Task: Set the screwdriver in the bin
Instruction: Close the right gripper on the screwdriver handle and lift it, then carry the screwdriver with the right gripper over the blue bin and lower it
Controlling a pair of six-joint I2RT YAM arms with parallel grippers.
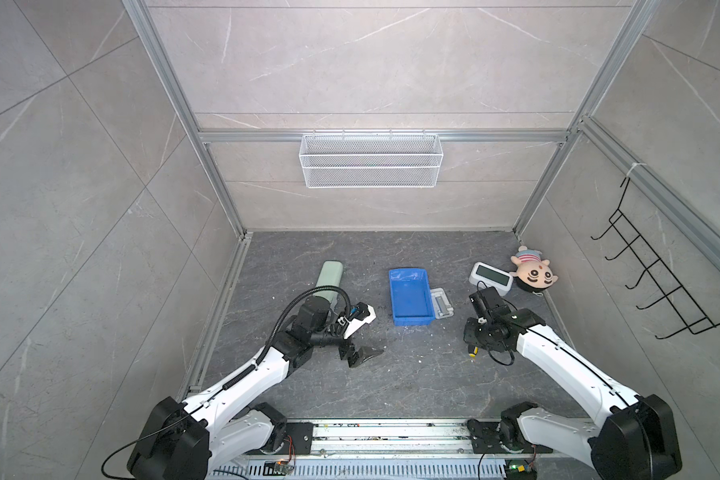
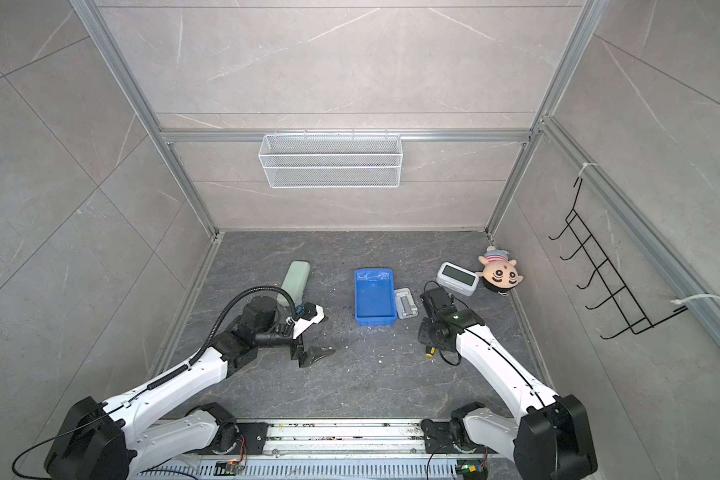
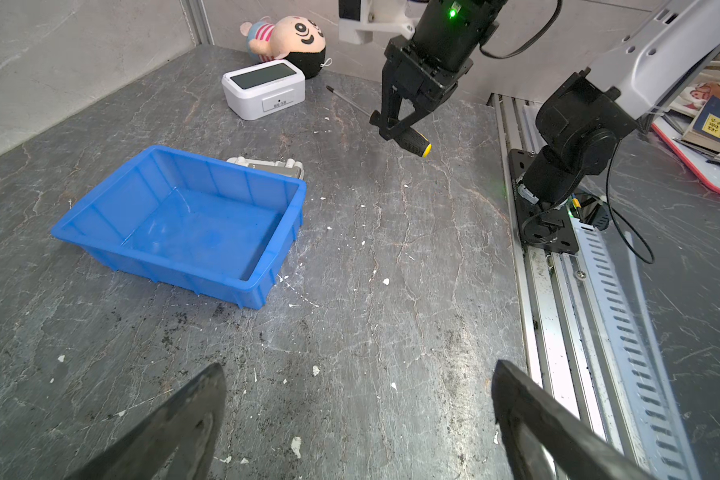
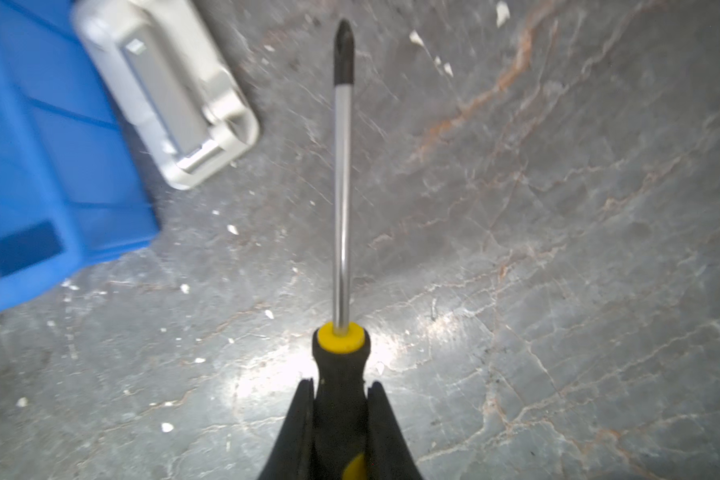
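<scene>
in a top view the right end effector (image 1: 474,345) is clamped on the screwdriver (image 1: 472,352), right of the bin (image 1: 409,320). from the left wrist, the left end effector (image 3: 358,424) stands apart, empty. from the right wrist, the shaft points ahead, past the bin's corner, above the table (image 4: 558,249).

Counted: one screwdriver (image 4: 341,199), one blue bin (image 1: 410,296), one clear tray (image 1: 441,304), one clock (image 1: 490,277), one plush doll (image 1: 533,270), one green case (image 1: 329,280), one mesh basket (image 1: 371,161), one hook rack (image 1: 657,274), two arms.
</scene>
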